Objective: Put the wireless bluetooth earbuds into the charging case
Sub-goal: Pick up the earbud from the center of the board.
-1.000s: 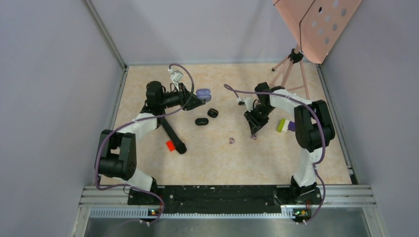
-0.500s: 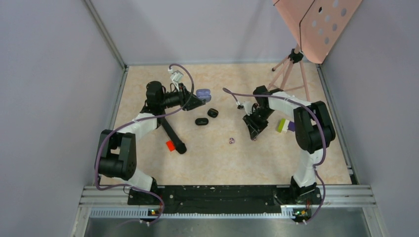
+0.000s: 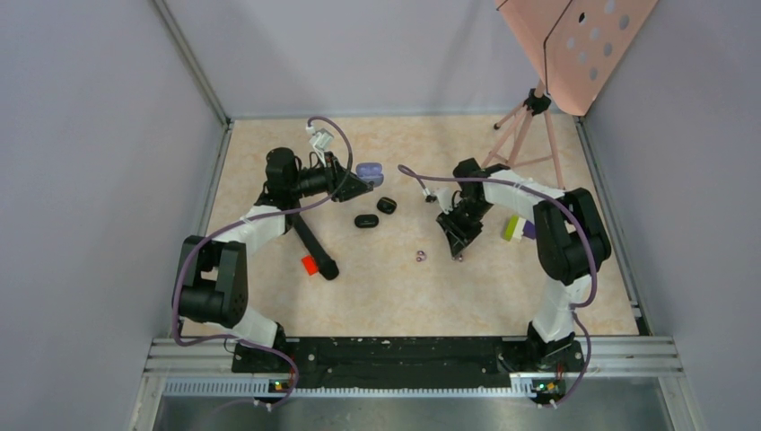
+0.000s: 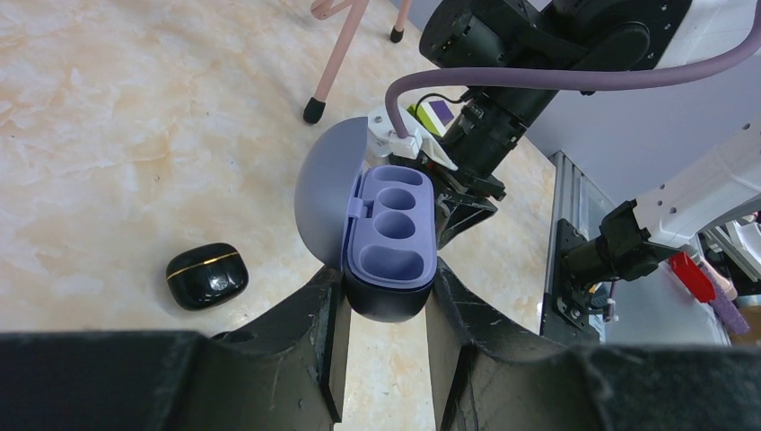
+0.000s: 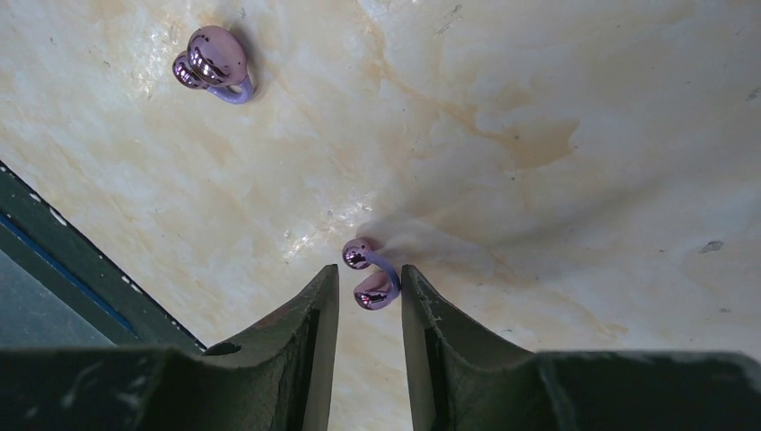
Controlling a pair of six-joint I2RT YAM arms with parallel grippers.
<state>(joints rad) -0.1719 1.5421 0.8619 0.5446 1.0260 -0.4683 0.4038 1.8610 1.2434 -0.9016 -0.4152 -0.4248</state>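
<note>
Top external camera shows the buds only as tiny dots, too small to make out. Up close, the bottom of the purple charging case is hidden between the fingers of the left gripper, which pinch it. Its lid is open, and its long side points away from the fingers. One earbud sits between the tips of the right gripper, a bit blurry. They do not squeeze it yet. It is two shiny pink balls on a bent purple band, lined up along the fingers. The other earbud lies on the table, well apart.
</note>
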